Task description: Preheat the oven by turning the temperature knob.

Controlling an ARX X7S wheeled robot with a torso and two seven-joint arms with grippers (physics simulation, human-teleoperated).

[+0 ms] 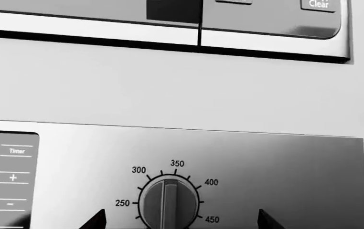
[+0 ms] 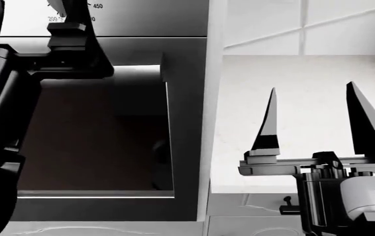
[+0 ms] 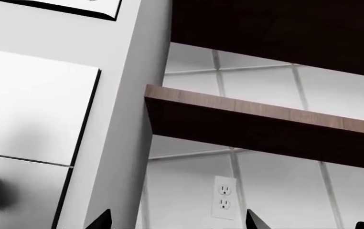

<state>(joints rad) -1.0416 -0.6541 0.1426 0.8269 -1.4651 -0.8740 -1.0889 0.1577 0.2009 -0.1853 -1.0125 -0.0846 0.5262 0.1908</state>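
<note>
The oven's silver control panel fills the left wrist view. On it is the temperature knob, a round dial with its ridge aimed between the printed 300 and 350. My left gripper is open, its two dark fingertips standing well apart on either side of the knob without touching it. In the head view the left arm reaches up to the panel and hides the knob, above the oven's dark door window. My right gripper hangs open and empty over the white counter.
A dark timer pad with plus and minus keys sits beside the knob. Another appliance with a Clear button is above. The right wrist view shows a wooden shelf, a wall outlet and white tiles.
</note>
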